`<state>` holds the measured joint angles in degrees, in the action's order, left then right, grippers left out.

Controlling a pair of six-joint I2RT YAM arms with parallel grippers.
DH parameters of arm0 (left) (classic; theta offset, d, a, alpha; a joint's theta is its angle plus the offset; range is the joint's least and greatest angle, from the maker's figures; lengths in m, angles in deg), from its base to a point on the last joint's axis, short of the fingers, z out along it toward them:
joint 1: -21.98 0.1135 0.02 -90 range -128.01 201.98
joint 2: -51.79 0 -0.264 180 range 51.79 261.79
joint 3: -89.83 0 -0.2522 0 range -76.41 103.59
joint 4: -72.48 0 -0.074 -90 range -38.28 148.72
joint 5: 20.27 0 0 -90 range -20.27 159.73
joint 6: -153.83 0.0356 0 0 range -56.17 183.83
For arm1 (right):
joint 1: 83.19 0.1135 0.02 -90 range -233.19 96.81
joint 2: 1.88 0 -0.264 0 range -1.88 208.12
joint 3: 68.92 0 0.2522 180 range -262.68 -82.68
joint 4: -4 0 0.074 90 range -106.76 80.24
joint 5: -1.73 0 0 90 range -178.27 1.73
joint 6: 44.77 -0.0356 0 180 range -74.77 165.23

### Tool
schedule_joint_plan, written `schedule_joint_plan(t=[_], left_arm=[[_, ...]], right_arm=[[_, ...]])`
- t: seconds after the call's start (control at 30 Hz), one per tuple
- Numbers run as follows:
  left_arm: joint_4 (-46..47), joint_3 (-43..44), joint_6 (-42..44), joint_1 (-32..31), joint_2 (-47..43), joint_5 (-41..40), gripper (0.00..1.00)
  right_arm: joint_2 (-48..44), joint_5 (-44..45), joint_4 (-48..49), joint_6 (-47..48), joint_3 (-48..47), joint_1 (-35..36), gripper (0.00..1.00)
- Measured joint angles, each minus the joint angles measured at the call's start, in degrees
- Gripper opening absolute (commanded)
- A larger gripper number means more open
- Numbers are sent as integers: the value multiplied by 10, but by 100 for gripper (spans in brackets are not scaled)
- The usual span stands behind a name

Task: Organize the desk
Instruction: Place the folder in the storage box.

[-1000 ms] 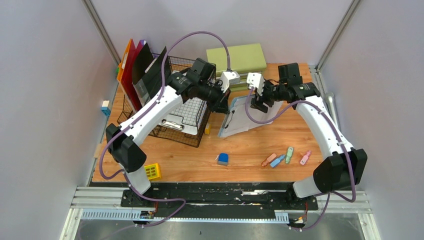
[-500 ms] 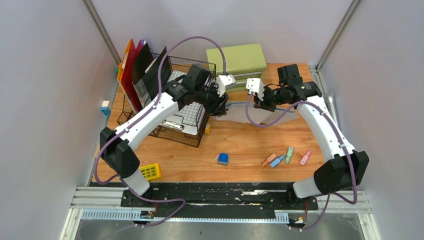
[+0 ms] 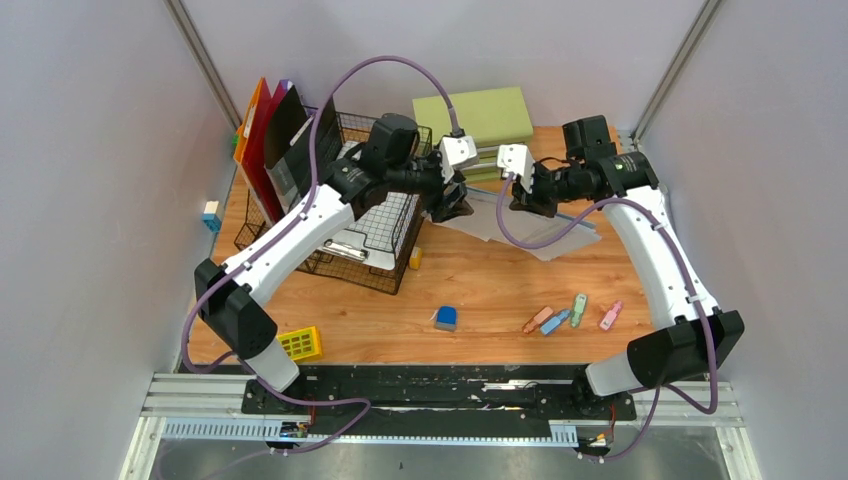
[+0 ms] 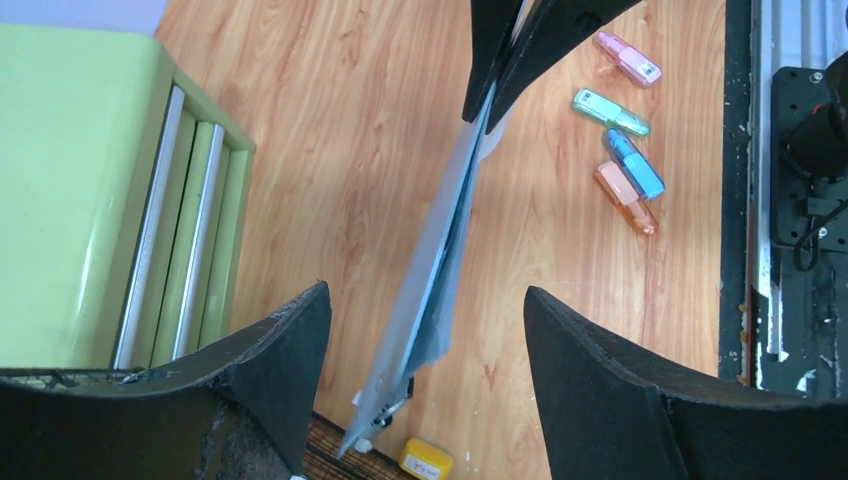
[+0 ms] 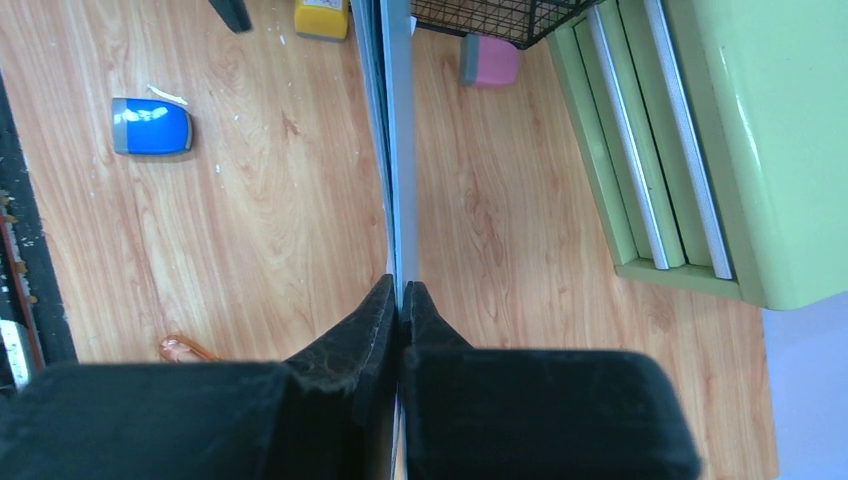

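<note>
A thin blue-grey clipboard with papers [image 3: 535,228] hangs above the wooden desk [image 3: 480,290], in front of the green cabinet. My right gripper [image 3: 520,200] is shut on its edge; in the right wrist view the board [image 5: 392,120] runs edge-on straight out from the pinched fingers of the right gripper [image 5: 400,285]. My left gripper [image 3: 452,205] is open at the board's other end. In the left wrist view the left gripper [image 4: 425,290] has its fingers spread on either side of the board [image 4: 450,230] without touching it.
A black wire basket [image 3: 370,235] and upright folders [image 3: 270,140] stand at the back left. The green drawer cabinet [image 3: 480,120] is at the back. On the desk lie a small yellow block [image 3: 415,258], a blue piece [image 3: 445,318], several coloured markers [image 3: 560,315] and a yellow grid piece [image 3: 305,343].
The right gripper shut on the clipboard and the left gripper opened and let it go. The clipboard rose off the desk.
</note>
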<state>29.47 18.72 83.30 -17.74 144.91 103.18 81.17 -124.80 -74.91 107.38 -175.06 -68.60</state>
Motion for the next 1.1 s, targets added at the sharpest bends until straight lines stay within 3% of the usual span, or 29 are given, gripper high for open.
schedule_joint_plan(t=[0.2, 0.3, 0.4, 0.47, 0.57, 0.7, 0.97, 1.1], left_arm=[[-1, 22, 17, 0, 29, 35, 48], [-5, 42, 17, 0, 43, 55, 29], [-10, 48, 13, 0, 45, 75, 3], [-16, 49, 11, 0, 45, 97, 0], [-17, 50, -7, -1, 45, 109, 0], [-16, 50, -70, 0, 40, 104, 0], [15, 63, -237, 28, 6, 70, 0], [60, 65, -370, 100, -23, 70, 0]], right_arm=[[-1, -16, -25, -6, -7, 0, 0], [-5, -23, -31, -11, -10, 0, 0], [-14, -26, -33, -18, -11, 0, 0], [-18, -21, -33, -24, -14, -1, 11], [-25, -14, -36, -47, -18, -2, 38], [-46, -8, 3, -96, -29, -6, 58], [-73, 61, 103, -225, -142, -24, 66], [-77, 106, 159, -292, -194, -36, 71]])
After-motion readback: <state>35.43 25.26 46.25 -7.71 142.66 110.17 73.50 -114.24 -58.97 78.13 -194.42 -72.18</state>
